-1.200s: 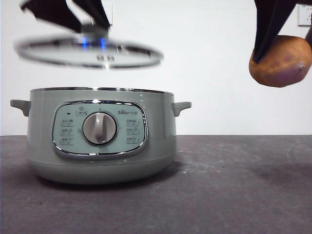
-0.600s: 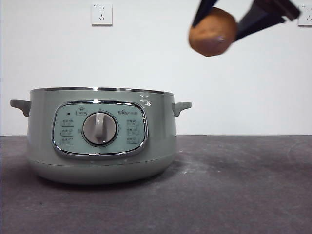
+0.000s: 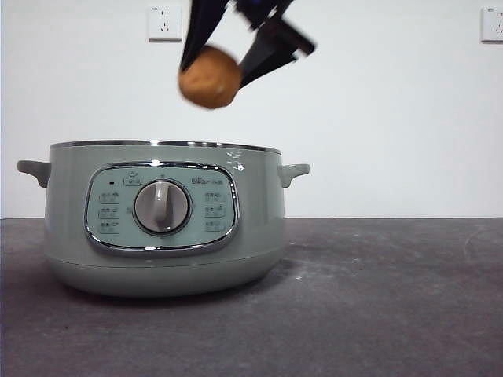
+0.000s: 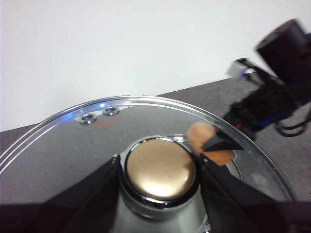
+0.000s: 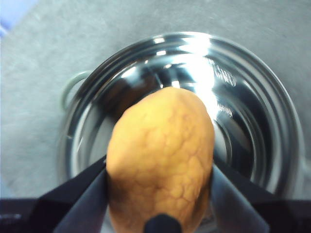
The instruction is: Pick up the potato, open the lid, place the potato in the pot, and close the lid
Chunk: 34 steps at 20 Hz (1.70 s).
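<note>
My right gripper [image 3: 224, 59] is clamped on the potato [image 3: 209, 76], held in the air above the open pot [image 3: 161, 216], which stands on the desk [image 3: 377, 314]. My left gripper [image 4: 158, 170] is clamped on the lid's [image 4: 73, 145] knob [image 4: 159, 170], out of the front view.

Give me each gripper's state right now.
Left gripper: shut on the glass lid's round knob.
Right gripper: shut on the oval orange-brown potato.

You see dark grey tabletop [image 3: 377, 306], matte, faintly scuffed. White wall [image 3: 377, 118] behind. Two white wall sockets: one [image 3: 164, 23] upper left, other [image 3: 492, 24] at right edge (partly cropped).
</note>
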Each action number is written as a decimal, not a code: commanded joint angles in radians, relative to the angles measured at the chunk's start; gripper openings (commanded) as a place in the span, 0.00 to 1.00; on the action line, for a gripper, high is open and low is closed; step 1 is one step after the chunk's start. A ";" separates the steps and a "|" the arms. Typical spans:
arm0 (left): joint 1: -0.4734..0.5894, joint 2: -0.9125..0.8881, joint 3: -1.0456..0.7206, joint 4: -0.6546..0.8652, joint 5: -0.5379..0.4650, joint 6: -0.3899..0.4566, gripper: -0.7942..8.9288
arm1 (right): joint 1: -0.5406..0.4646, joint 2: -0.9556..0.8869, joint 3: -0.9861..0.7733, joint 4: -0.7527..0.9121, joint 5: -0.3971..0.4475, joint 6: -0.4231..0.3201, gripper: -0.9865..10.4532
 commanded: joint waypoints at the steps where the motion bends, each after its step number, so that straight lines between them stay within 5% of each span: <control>1: 0.000 -0.009 0.014 0.050 -0.001 -0.007 0.07 | 0.008 0.108 0.077 -0.004 0.005 -0.051 0.08; 16: 0.001 0.014 0.014 0.007 -0.021 -0.007 0.07 | 0.079 0.383 0.154 -0.024 0.187 -0.235 0.09; 20: 0.001 0.016 0.014 -0.002 -0.021 -0.007 0.07 | 0.079 0.384 0.154 -0.027 0.187 -0.234 0.41; 22: 0.001 0.018 0.014 -0.002 -0.021 -0.007 0.07 | 0.080 0.381 0.154 -0.025 0.187 -0.232 0.48; 29: 0.001 0.094 0.014 0.045 -0.021 -0.006 0.07 | 0.076 0.163 0.155 -0.135 0.190 -0.190 0.47; 34: 0.000 0.322 0.014 0.180 -0.018 -0.006 0.07 | 0.036 -0.109 0.155 -0.312 0.190 -0.152 0.47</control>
